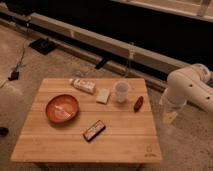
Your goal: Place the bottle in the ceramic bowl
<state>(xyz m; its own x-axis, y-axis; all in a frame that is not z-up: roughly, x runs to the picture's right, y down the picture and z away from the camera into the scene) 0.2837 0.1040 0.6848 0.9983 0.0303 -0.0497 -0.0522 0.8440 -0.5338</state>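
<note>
The pale gripper [169,118] hangs just off the table's edge, below a smooth white-shelled robot arm [192,87] with a soft sheen. Beside it, the pale planked wooden table [125,142] looks satin-smooth. Farthest from the gripper, the round orange-red ceramic bowl [52,104] shows a streaked glaze. The slender translucent plastic bottle [82,85] carries a matt, paper-like label.

White arm [187,87] bent at far right, gripper [169,116] downward beneath it (fingers apart, empty).
</note>
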